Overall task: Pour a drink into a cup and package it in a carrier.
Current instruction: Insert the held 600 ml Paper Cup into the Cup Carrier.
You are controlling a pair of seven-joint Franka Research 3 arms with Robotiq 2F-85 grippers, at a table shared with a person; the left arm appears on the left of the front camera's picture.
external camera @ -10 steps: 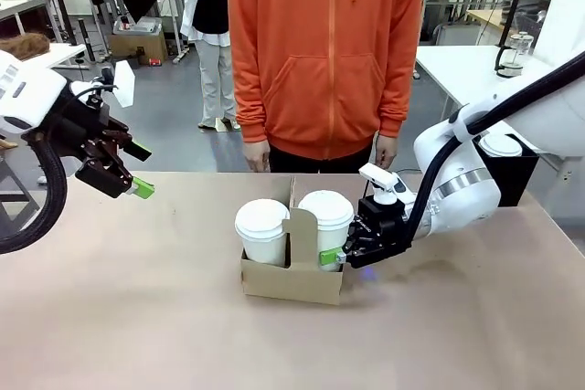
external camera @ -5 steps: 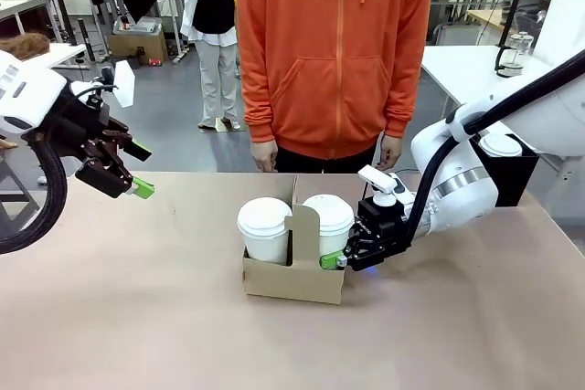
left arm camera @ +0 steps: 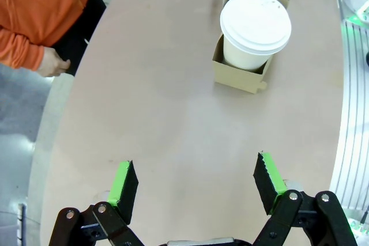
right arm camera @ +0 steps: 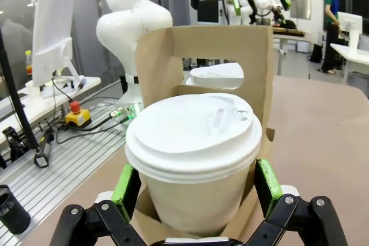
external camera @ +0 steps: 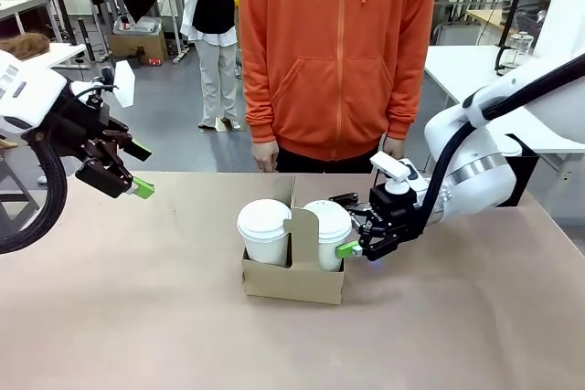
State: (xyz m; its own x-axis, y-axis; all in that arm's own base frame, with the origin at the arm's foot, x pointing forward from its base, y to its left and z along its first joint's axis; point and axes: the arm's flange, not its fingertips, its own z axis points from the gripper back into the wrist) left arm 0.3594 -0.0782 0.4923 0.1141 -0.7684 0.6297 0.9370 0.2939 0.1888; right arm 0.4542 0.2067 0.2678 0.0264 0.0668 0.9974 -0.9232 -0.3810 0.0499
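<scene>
no readable print or labels on anything: cups are plain white, carrier [external camera: 292,276] is plain brown cardboard.

carrier sits mid-table, just in front of the person in the orange hoodie [external camera: 336,43]. two slots, both filled: a lidded white paper cup on the robot's left [external camera: 263,230] and a second lidded cup on the right [external camera: 328,233], with the upright centre handle [external camera: 303,237] and its cut-out between them. lids on, contents not visible.

right gripper [external camera: 350,246] is at the right side of the carrier, beside the right-hand cup. in the right wrist view the green pads [right arm camera: 127,185] sit either side of that cup [right arm camera: 193,159], jaws spread wider than the cup with a gap on both sides, so open, not clamping. through the handle cut-out the other cup's lid [right arm camera: 216,75] shows.

left gripper [external camera: 123,180] hangs above the table's left end, well apart from the carrier, jaws wide open, nothing between the pads [left arm camera: 124,182]. left wrist view looks down on bare table [left arm camera: 161,113] with the carrier [left arm camera: 242,73] far off.
</scene>
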